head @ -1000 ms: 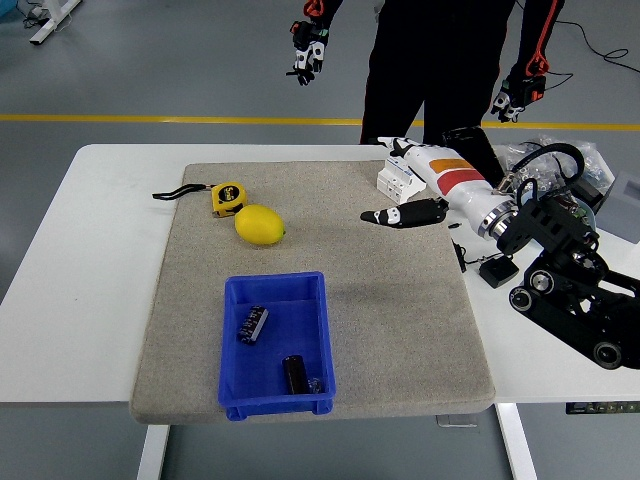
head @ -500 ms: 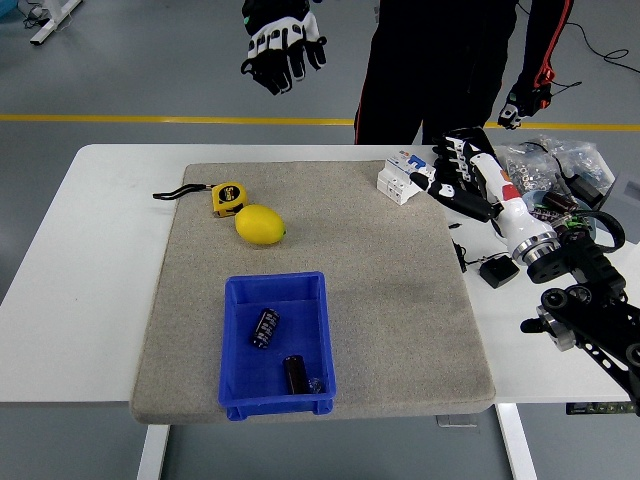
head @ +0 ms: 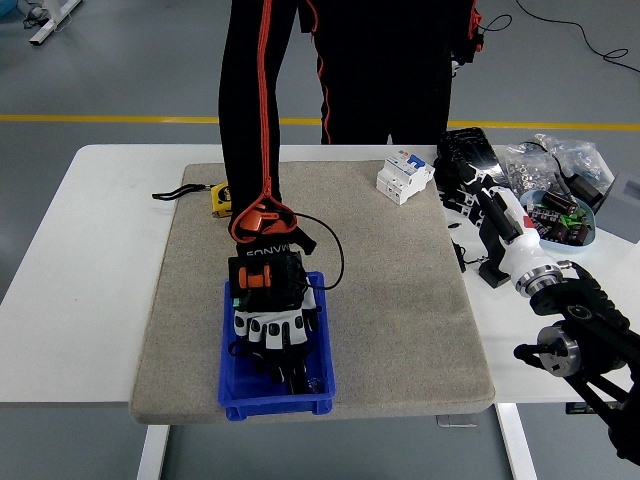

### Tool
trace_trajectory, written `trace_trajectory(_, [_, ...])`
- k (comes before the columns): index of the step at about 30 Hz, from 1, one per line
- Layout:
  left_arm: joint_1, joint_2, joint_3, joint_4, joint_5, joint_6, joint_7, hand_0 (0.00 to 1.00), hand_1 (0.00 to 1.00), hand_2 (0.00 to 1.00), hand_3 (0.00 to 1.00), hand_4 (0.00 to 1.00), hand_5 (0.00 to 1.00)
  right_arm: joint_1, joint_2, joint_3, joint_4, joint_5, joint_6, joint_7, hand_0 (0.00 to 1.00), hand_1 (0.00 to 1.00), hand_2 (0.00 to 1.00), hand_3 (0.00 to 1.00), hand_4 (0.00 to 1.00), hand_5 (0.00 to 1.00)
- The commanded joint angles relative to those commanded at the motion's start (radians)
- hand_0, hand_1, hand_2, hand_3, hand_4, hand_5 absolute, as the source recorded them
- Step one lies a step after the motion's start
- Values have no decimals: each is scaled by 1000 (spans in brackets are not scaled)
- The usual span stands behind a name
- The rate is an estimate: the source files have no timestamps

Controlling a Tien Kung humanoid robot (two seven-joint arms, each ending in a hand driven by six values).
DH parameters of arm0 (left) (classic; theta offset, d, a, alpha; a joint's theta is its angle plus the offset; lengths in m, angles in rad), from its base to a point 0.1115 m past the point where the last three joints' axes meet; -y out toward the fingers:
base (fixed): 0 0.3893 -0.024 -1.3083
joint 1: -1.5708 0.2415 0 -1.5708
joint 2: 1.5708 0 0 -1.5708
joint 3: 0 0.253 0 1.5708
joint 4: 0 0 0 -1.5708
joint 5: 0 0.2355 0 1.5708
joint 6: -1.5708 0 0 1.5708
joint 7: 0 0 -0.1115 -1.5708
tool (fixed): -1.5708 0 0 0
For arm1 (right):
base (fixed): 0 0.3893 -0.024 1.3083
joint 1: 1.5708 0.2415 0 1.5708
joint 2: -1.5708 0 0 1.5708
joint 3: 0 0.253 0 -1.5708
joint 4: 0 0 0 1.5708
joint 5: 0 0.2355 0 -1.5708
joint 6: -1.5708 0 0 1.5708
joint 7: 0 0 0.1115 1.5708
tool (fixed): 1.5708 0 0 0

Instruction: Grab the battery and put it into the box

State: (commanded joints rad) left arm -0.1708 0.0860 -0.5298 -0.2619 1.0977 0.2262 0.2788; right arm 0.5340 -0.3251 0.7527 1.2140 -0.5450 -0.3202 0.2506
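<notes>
One gloved hand (head: 272, 335) of a person, reaching from the top of the frame down into blue box (head: 275, 398) at lower centre, covering its contents. Battery hidden beneath that glove; position impossible to tell. Right robot hand (head: 462, 180) at right of frame, beside the grey mat (head: 400, 300), fingers loosely extended, grasping nothing. White breaker block (head: 405, 176) just left of it. Yellow tape measure (head: 218, 199) partly behind the person's arm, upper left of mat. Bag of small parts (head: 555, 165) at far right on white table (head: 90, 270).
</notes>
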Motion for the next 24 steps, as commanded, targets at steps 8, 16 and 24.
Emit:
trace_trajectory(8, [0,0,-1,0,2,2,0,654,655,662,579,623,574,-42,7,22,8,-9,8,4,864,831,862,899,998,821])
trace_trajectory(16, [-1,-3,-2,1,6,2,-1,654,655,660,578,622,574,-50,12,31,14,-12,1,7,859,831,864,896,998,821])
trace_trajectory(24, [-1,-5,-4,3,6,6,-3,655,654,660,578,622,574,-57,8,41,26,-23,-2,7,863,832,865,896,998,818])
